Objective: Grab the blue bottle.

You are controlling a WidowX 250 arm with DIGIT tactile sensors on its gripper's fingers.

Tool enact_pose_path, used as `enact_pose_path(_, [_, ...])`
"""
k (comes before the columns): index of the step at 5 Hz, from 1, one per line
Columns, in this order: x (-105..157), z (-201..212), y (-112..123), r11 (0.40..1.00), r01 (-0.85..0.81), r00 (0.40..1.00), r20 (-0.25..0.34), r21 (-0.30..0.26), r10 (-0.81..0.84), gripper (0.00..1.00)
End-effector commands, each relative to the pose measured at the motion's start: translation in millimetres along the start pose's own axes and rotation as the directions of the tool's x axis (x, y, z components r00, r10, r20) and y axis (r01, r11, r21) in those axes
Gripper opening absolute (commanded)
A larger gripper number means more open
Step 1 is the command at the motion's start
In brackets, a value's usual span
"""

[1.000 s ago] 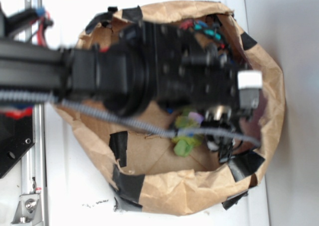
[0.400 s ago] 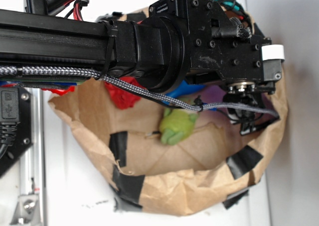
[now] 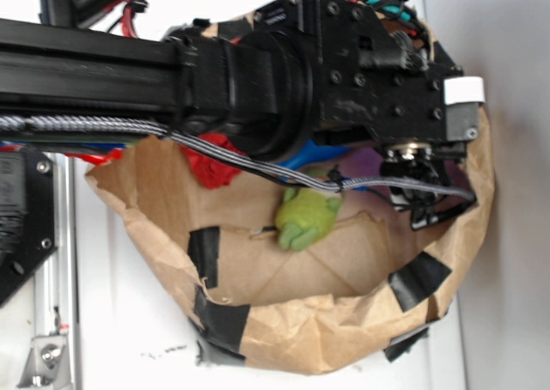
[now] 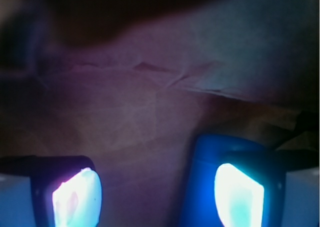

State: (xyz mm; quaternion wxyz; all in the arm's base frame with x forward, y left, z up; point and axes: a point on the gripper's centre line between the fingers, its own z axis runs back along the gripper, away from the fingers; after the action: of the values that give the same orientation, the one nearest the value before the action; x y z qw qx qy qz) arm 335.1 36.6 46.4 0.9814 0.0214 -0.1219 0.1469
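Seen from the exterior camera, the black robot arm (image 3: 129,72) reaches across a crumpled brown paper bag patched with black tape (image 3: 284,330), and its bulky wrist housing covers most of the bag's upper half, so the gripper (image 3: 421,203) shows only as dark parts at the lower right of the housing, down inside the bag. This view does not show how far the fingers are parted. It does show things the wrist camera misses: a fuzzy green plush toy (image 3: 305,220) lying on the bag floor to the side of the fingers, towards the arm's base, a red wrinkly cloth ball (image 3: 213,160) farther off on that same side, and a sliver of the smooth bright blue plastic bottle (image 3: 316,155) peeking out from under the housing between the ball and the fingers, just above the plush toy. The wrist camera looks along the fingers into the dim bag: two glowing finger pads (image 4: 79,198) stand well apart with mostly bare creased paper between them, so the gripper (image 4: 157,194) is spread wide and holds nothing. In this view the blue bottle (image 4: 205,182) sits right at the pad on the right of the picture, its rounded blue surface showing around and behind that pad and reaching into the right part of the gap; whether it touches the pad cannot be told.
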Motion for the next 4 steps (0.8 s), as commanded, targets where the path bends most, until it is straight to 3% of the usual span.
enact_pose_path(1, [-21.5, 19.8, 17.1, 0.995, -0.093, 0.994, -0.061, 0.038, 0.096, 1.0])
enact_pose_path(2, [-25.6, 27.1, 22.0, 0.988, -0.154, 0.983, -0.097, 0.025, 0.156, 1.0])
enact_pose_path(4, [-23.6, -12.3, 23.1, 0.986, -0.158, 0.979, -0.119, 0.047, 0.163, 1.0])
